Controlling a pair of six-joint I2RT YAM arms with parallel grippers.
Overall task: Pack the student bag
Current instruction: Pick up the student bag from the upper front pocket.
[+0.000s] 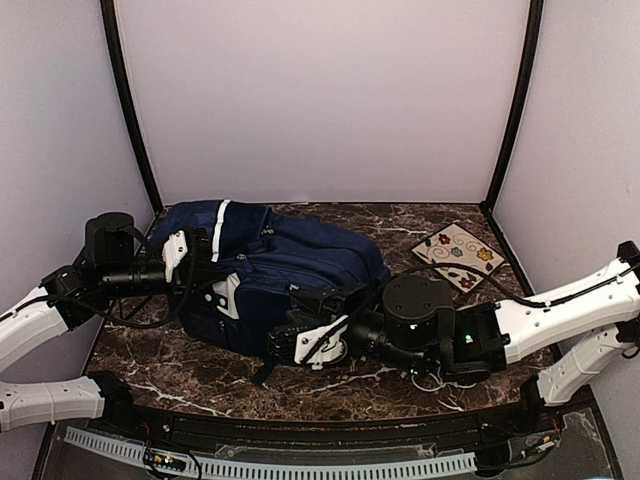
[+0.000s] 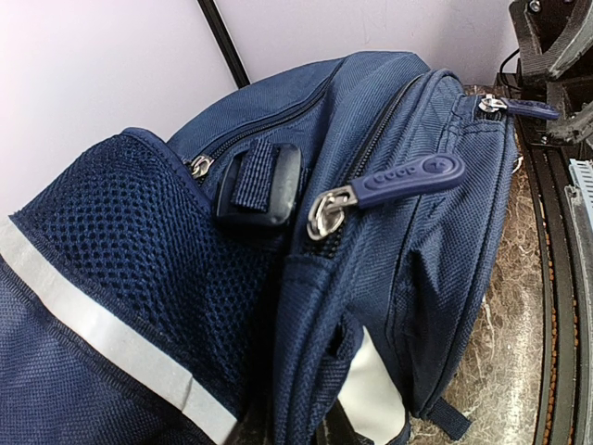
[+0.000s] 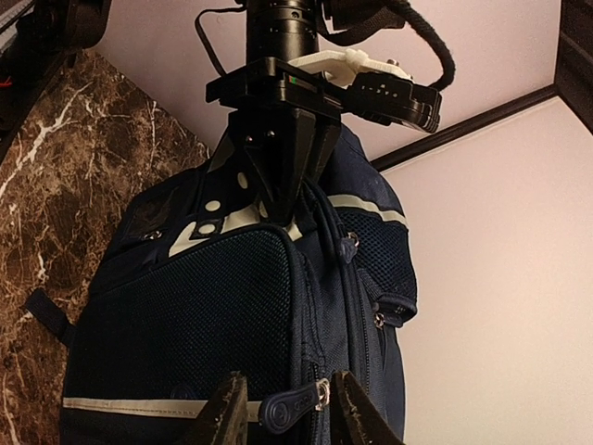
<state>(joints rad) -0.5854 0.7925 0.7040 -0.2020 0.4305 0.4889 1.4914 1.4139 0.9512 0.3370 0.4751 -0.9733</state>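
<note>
The right gripper (image 3: 292, 415) stands partly open, its fingers straddling a blue zipper pull (image 3: 289, 404) without pinching it, and that arm lies low and level, reaching in from the right. Straight ahead of those fingers is the student bag (image 1: 300, 270), on its side on the marble table (image 1: 170, 365). At the bag's far end the left gripper (image 3: 285, 211) is clenched on the fabric, arm stretched level.

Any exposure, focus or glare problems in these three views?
Top external: even soft light, no glare, but the student bag reads as a dark mass with little detail. Left wrist: sharp on the zipper pull and weave; the wall at upper left washes out. Right wrist: bag dim against the bright wall; the right gripper is a dark, soft silhouette at the bottom edge.
</note>
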